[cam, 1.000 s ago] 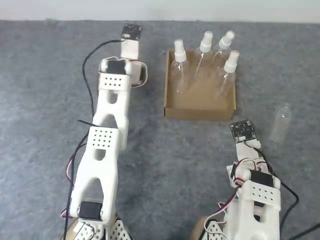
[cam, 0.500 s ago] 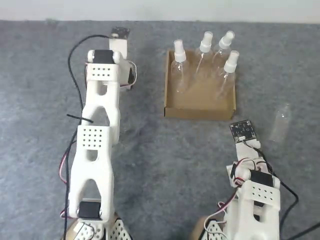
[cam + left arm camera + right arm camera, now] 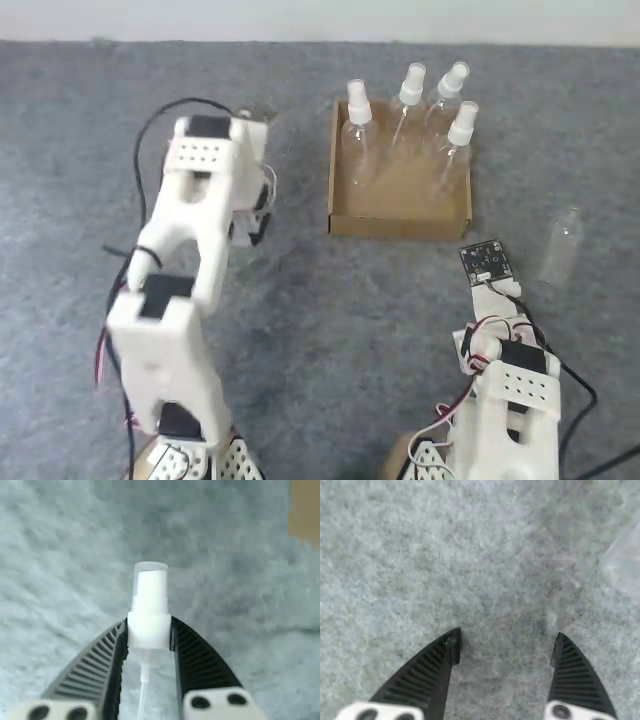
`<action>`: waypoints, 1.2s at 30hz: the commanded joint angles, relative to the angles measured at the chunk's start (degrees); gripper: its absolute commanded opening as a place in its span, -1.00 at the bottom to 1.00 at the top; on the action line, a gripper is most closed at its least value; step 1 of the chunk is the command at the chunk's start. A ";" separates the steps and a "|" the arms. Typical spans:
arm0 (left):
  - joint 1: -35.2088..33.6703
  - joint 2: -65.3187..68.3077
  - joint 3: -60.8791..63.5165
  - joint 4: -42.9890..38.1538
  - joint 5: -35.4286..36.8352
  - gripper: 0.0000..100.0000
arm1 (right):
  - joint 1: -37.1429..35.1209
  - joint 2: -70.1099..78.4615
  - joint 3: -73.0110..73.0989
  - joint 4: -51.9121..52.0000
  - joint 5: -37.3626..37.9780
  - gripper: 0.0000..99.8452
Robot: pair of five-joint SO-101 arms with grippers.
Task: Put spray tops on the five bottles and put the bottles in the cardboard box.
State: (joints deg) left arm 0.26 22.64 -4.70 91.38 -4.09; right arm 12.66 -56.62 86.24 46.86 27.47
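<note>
My left gripper [image 3: 148, 627] is shut on a white spray top [image 3: 149, 602], whose thin tube hangs down between the fingers above the grey carpet. In the high view the left arm [image 3: 200, 200] stands raised, left of the cardboard box [image 3: 400, 222]. Four clear bottles [image 3: 358, 135] with white spray tops stand in the box. A clear bottle without a top [image 3: 560, 245] lies on the carpet right of the box. My right gripper [image 3: 507, 640] is open over bare carpet, with the clear bottle [image 3: 625, 560] off to one side. The right arm [image 3: 505, 370] sits near the front right.
Grey carpet covers the whole table. Open carpet lies between the two arms and in front of the box. A pale wall edge runs along the far side.
The left arm has swung back from the far edge of the table and risen, with the spray top in its gripper. The right arm has not moved.
</note>
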 commanded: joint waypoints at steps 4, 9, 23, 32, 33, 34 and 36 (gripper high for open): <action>3.08 -20.48 29.05 -14.95 -0.26 -0.97 | 0.57 -0.75 -0.18 -0.92 0.26 -0.50; 1.67 -24.79 35.38 -17.41 -0.26 -0.92 | 0.66 -0.75 -0.18 -0.92 0.26 -0.50; 1.67 -24.97 29.93 -16.62 -2.29 -0.67 | 0.66 -0.75 -0.18 -0.92 0.26 -0.50; -0.26 -15.65 28.79 -23.21 -3.87 -0.67 | 0.57 -0.75 -0.18 -0.92 0.26 -0.50; -0.53 -13.89 28.79 -23.91 -3.78 -0.67 | 0.57 -0.75 -0.18 -0.92 0.26 -0.50; -0.70 -12.40 28.70 -24.53 -3.78 -0.68 | 0.57 -0.75 -0.18 -0.92 0.26 -0.50; -0.88 -10.02 28.70 -25.49 -3.78 -0.70 | 0.57 -0.75 -0.18 -0.92 0.26 -0.50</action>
State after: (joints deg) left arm -0.44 11.38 26.51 67.74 -7.43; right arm 12.66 -56.62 86.24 46.86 27.47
